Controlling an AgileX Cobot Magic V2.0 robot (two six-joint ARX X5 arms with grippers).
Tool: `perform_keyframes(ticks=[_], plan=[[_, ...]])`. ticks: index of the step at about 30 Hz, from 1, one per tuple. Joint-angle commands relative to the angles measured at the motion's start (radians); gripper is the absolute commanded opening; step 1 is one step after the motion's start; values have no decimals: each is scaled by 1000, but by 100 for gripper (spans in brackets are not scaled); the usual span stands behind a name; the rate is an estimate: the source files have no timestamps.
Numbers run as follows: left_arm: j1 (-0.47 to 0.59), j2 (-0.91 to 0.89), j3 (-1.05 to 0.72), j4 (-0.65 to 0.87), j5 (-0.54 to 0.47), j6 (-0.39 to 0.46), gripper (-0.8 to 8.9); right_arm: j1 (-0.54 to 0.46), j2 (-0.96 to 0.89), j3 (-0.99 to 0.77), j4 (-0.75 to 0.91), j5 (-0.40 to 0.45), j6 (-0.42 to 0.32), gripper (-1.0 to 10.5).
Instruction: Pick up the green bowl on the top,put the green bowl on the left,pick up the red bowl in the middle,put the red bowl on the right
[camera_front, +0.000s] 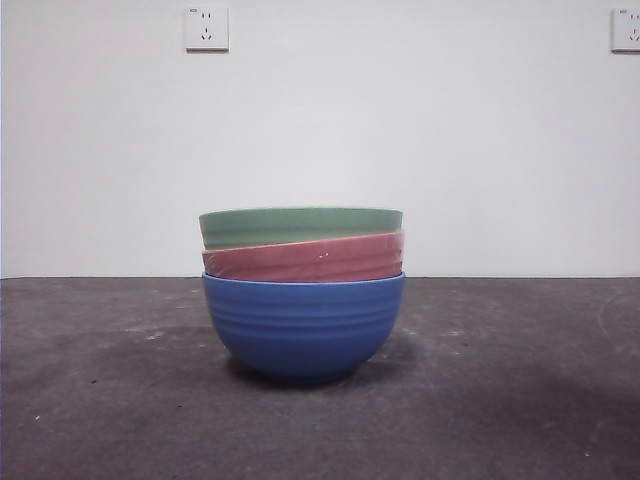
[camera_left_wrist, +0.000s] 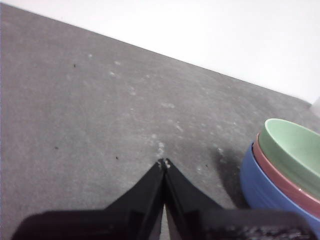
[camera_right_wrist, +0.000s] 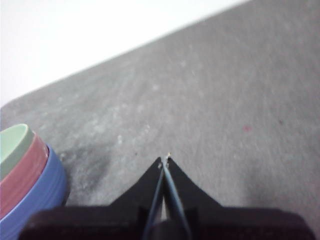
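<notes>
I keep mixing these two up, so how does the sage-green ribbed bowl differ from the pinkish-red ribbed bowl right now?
The matte sage-green round bowl sits on top of the stack with its inside open to view; the matte pinkish-red round bowl is nested under it, inside the blue round bowl, showing only a band of wall. The green rim looks level, the red rim tilted. Both look the same size and are untouched.

- No text, label, brand or number can be read on anything in these views.
</notes>
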Motion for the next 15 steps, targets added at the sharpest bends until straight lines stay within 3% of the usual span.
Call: perform_keyframes(ticks=[1,11,15], plan=[[3,10,42,-17,6,-73,-7,1,19,58,-20,-2,53,-17],[3,219,274,-100,6,-72,-8,1,207,358,-154,-3,65,-17],[3,336,368,-100,47,-49,-8,1,316,465,-175,-29,16,-17]])
